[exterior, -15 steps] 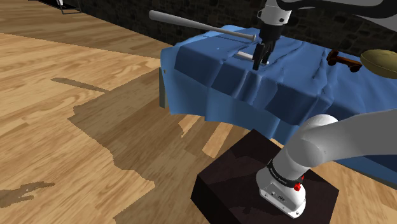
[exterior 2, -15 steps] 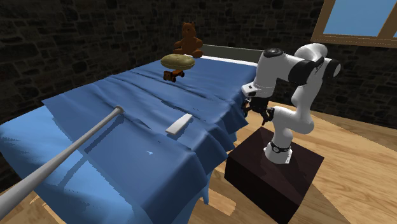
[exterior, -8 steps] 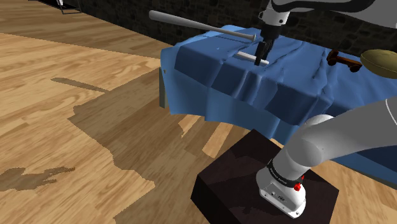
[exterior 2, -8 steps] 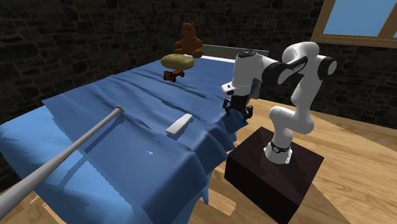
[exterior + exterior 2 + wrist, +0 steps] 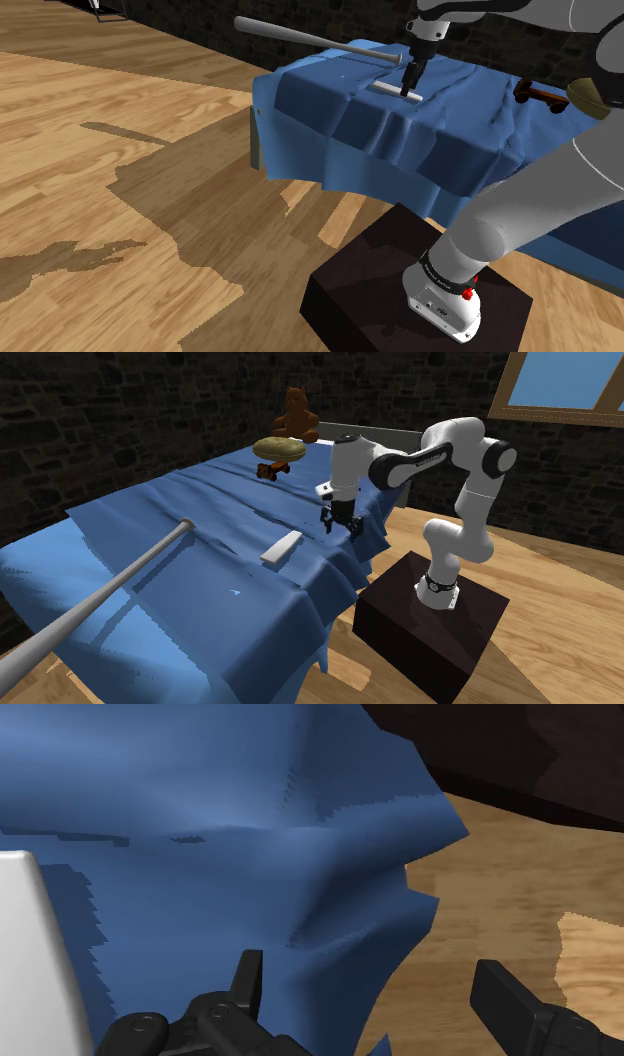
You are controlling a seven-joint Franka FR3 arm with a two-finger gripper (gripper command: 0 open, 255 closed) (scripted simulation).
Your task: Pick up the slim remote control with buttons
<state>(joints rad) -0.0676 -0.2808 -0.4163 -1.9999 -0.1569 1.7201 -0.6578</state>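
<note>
The slim remote point(image 5: 281, 548) is a plain white bar lying flat on the blue bedsheet point(image 5: 200, 512). The shoulder view shows the remote point(image 5: 384, 88) near the bed's corner. My black gripper point(image 5: 340, 524) hangs open over the sheet, a short way from the remote on the side toward the stand. From the shoulder view the gripper point(image 5: 409, 86) overlaps the remote's near end. The wrist view has the white remote point(image 5: 35, 954) off to one side, outside the open gripper point(image 5: 375, 994), with only blue cloth and floor between the fingers.
A long grey bat point(image 5: 110, 587) lies on the bed beyond the remote. A brown oval ball point(image 5: 279, 448), a small brown toy point(image 5: 270, 470) and a teddy bear point(image 5: 295, 414) sit at the bed's far end. The dark stand point(image 5: 430, 622) is on the wooden floor beside the bed.
The arm has swung from beside the bed's edge out over the sheet toward the remote. The fingers have stayed open and the remote has not moved.
</note>
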